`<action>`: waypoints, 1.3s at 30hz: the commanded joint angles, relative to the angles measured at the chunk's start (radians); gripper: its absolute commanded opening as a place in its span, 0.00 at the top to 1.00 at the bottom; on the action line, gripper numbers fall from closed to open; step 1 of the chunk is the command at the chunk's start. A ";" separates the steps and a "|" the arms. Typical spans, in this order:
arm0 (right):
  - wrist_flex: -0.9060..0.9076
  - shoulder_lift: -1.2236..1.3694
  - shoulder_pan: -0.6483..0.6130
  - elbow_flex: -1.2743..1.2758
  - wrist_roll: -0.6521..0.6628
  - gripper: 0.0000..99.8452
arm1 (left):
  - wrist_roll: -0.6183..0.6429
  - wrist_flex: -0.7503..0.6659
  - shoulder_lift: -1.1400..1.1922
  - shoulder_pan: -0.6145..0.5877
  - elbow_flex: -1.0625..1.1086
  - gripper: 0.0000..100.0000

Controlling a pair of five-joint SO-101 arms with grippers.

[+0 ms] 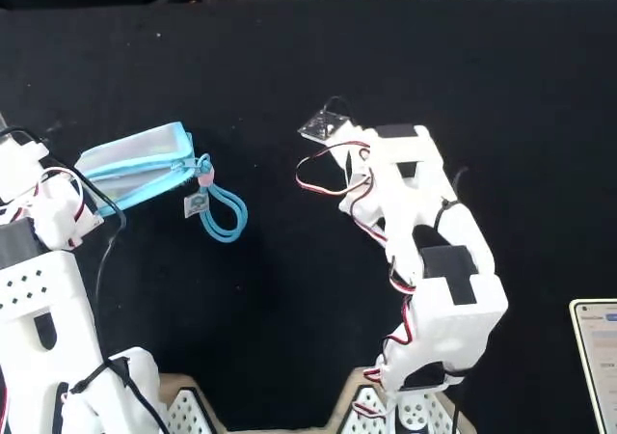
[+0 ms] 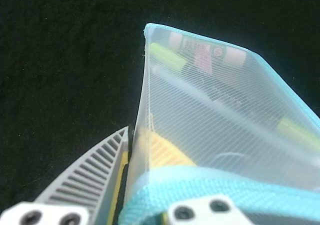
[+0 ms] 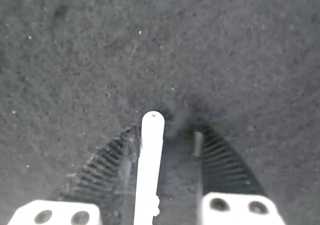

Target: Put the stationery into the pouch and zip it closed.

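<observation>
L claw: clamped on one short end of the pouch. One ribbed finger lies flat against the mesh wall; the other is hidden behind the pouch.
Pouch: see-through mesh w/ light blue trim. In the high view it's at the table's left side, long axis running from the L claw out toward the table's middle. Looks lifted at the gripped end, but can't say for sure.
Stationery: inside the pouch, seen thru the mesh. Green and pink pieces near the far end, a long pale piece down the middle, another green bit at the side.
Zip: runs along the pouch's long edge nearer the arms, pink puller at the end away from the L claw. Open or closed, can't tell.
Cord loop: blue, hangs off the puller end w/ a small tag and lies on the table just beside the pouch.
R claw: partway open, tips down close to the table near its middle, well apart from the pouch.
White pen: between the R claw's fingers, lengthwise along them, w/ a red dot on the tip. It touches one finger. Dark table shows in the gap to the other finger, so it's not pinched.
Pen vs pouch: well apart, w/ bare table between.
Flat screen device: at the table's right edge, near the R arm's base.
</observation>
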 commanded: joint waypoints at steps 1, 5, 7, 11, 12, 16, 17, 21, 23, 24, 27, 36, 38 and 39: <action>-0.043 -0.022 -0.003 0.050 -0.009 0.99 | 0.009 0.006 0.005 -0.031 -0.007 0.97; -0.051 -0.145 0.026 0.061 -0.135 0.99 | 0.009 0.006 0.005 -0.031 -0.007 0.97; -0.043 -0.259 0.029 0.064 -0.195 0.99 | 0.009 0.006 0.005 -0.031 -0.007 0.97; 0.038 -0.492 -0.011 0.068 -0.296 0.99 | 0.009 0.006 0.005 -0.030 -0.007 0.97; 0.060 -0.549 -0.026 0.068 -0.330 0.99 | 0.009 0.006 0.005 -0.030 -0.007 0.97; 0.097 -0.769 -0.091 0.070 -0.466 0.99 | 0.009 0.006 0.005 -0.030 -0.007 0.97; 0.092 -0.820 -0.109 0.077 -0.500 0.99 | 0.009 0.006 0.005 -0.030 -0.007 0.97; 0.037 -1.041 -0.196 0.142 -0.667 0.99 | 0.009 0.009 0.005 -0.018 -0.007 0.97; -0.023 -1.164 -0.224 0.216 -0.732 0.99 | 0.008 0.011 0.005 0.012 -0.004 0.97; -0.054 -1.228 -0.235 0.260 -0.753 0.99 | 0.008 0.011 0.005 0.028 0.007 0.97; -0.130 -1.451 -0.272 0.414 -0.799 0.99 | 0.006 0.011 0.005 0.090 0.021 0.97; -0.299 -2.150 -0.394 0.814 -0.879 0.99 | -0.049 0.011 0.005 0.217 0.042 0.97; -0.338 -2.216 -0.448 0.866 -0.879 0.99 | -0.049 0.011 0.005 0.239 0.053 0.97; -0.350 -2.213 -0.479 0.886 -0.876 0.99 | -0.051 0.011 0.005 0.251 0.058 0.97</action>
